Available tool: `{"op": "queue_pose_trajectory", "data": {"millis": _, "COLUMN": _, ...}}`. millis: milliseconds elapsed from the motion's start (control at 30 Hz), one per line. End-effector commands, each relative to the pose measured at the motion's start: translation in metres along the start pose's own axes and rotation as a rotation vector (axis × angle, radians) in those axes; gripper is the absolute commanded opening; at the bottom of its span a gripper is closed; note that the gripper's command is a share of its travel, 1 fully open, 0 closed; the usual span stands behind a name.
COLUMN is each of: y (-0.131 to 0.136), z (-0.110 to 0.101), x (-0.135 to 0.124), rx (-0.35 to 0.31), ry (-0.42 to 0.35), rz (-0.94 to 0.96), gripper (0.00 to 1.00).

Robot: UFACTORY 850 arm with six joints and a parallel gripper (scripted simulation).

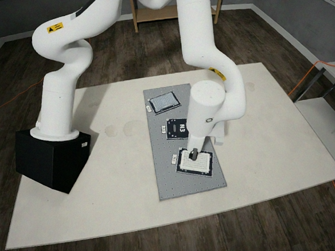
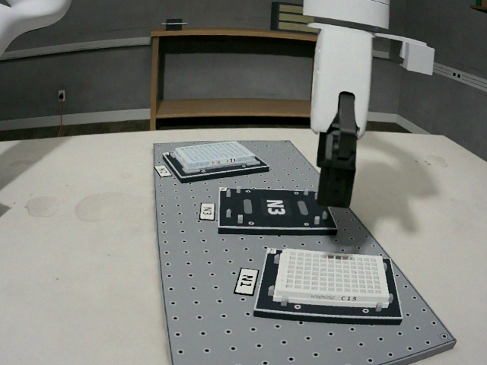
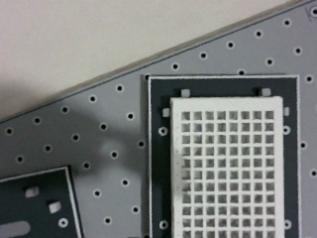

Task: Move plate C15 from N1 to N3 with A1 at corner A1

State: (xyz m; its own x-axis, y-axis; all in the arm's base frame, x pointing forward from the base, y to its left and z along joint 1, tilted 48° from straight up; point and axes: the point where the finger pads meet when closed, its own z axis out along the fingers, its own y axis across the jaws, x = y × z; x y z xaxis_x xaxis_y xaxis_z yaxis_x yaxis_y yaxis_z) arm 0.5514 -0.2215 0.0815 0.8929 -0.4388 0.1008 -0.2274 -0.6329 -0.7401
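White well plate C15 [image 2: 332, 277] sits flat in black nest N1 at the near end of the grey deck; its label faces the near long side. It also shows in the overhead view [image 1: 196, 160] and the wrist view [image 3: 229, 169]. Empty black nest N3 [image 2: 275, 212] lies in the middle of the deck, with its sign [image 2: 207, 211] to the left. Plate C51 [image 2: 214, 156] rests on nest N2 at the far end. My gripper [image 2: 334, 196] is open and empty. It hangs well above the deck, over the far edge of plate C15.
The N1 sign [image 2: 246, 280] lies left of nest N1. N3 has small upright locator pegs at its corners. The deck's right edge [image 2: 393, 259] is close to nest N1. A wooden shelf [image 2: 232, 74] stands behind the table.
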Motion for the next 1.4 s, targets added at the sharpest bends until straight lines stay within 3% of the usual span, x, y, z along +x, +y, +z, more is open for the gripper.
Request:
{"op": "queue_pose_trajectory", "data": {"millis": 0, "y": 0.012, "z": -0.001, "x": 0.017, "rx": 0.0, "ry": 0.0, "rz": 0.0, "gripper": 1.0}}
{"op": "queue_pose_trajectory", "data": {"millis": 567, "y": 0.016, "z": -0.001, "x": 0.021, "rx": 0.0, "ry": 0.0, "rz": 0.0, "gripper": 1.0}}
{"op": "queue_pose_trajectory", "data": {"millis": 1367, "y": 0.016, "z": 0.036, "x": 0.021, "rx": 0.0, "ry": 0.0, "rz": 0.0, "gripper": 1.0}}
